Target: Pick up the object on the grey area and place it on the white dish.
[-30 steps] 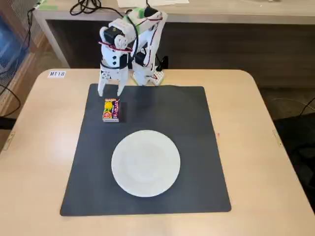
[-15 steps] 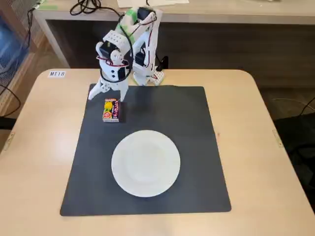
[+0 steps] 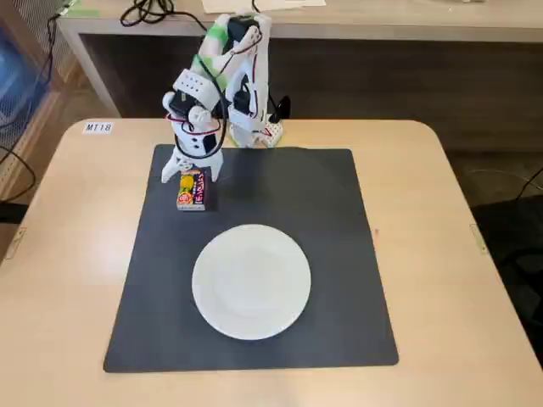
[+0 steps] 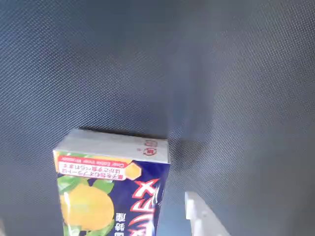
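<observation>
One snack packet (image 3: 193, 189) lay flat on the grey mat (image 3: 339, 254), up-left of the white dish (image 3: 251, 281) in the fixed view; gripper (image 3: 192, 172) poised over it, jaws spread, grasp pending: closing and lifting judged next.

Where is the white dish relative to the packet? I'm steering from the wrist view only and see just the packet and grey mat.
Observer: In the fixed view the white dish lies on the grey mat, nearer the camera than the snack packet and to its right.
Operator: Is the gripper around the packet yet?
Observer: The gripper is open and straddles the packet's far end; whether a finger touches it, I cannot tell.
Operator: Is the packet near the mat's edge?
Observer: Yes, it sits near the mat's far left corner in the fixed view, fully on the mat.
</observation>
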### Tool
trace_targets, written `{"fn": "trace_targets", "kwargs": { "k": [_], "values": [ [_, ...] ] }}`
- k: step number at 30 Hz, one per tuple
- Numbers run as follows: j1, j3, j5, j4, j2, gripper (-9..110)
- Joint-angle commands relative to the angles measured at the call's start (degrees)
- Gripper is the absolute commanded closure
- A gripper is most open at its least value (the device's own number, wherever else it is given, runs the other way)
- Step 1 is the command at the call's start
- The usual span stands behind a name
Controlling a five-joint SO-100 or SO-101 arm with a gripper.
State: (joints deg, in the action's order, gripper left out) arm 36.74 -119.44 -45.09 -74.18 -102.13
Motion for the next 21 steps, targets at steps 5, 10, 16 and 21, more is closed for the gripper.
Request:
{"fn": "trace_targets", "kwargs": {
  "k": [5, 10, 16, 21],
  "values": [
    [-0.5, 3.6, -1.1, 2.1, 2.5, 69],
    [-0.4, 3.7, -1.9, 2.1, 3.6, 73],
    [0.0, 4.2, -2.0, 2.9, 3.9, 77],
    [-0.5, 5.4, -1.5, 3.7, 3.9, 78]
  ]
}}
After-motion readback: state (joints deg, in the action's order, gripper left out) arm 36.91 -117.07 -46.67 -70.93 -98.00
